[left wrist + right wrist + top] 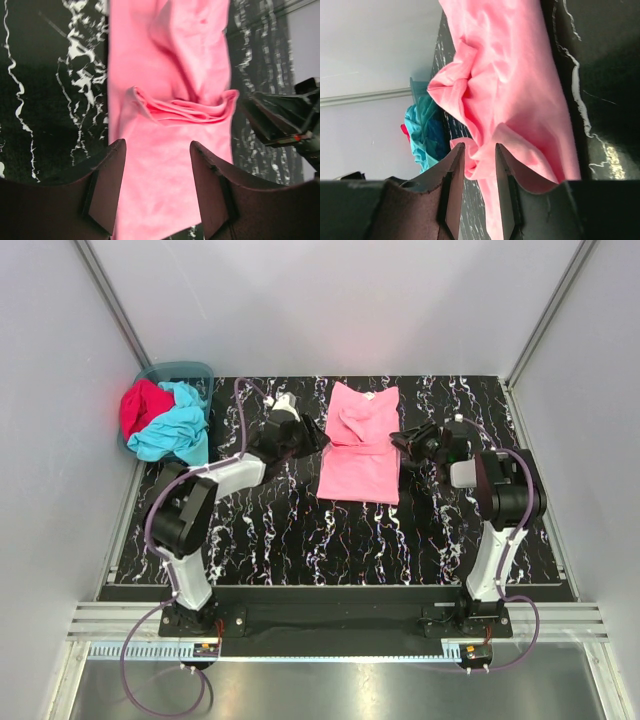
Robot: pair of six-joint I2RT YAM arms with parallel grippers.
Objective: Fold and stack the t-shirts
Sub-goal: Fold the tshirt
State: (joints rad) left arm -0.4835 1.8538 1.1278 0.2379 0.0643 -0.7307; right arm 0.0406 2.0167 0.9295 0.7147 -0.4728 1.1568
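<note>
A light pink t-shirt [358, 455] lies lengthwise in the middle of the black marbled table, its far half doubled over into a rumpled fold [185, 107]. My left gripper [318, 435] is at the shirt's left edge. It stands open [157, 145] over the pink cloth, nothing between its fingers. My right gripper [397, 443] is at the shirt's right edge, open [479, 146] by a narrow gap, with a bunched pink fold [480, 150] right at its tips. A turquoise t-shirt [175, 430] and a crimson one [140, 408] lie crumpled at the far left.
The two crumpled shirts sit in and spill over a teal plastic basket [195, 370] at the table's far left corner. Grey walls close in the table on the left, back and right. Bare marbled tabletop [290, 530] lies between the pink shirt and the arm bases.
</note>
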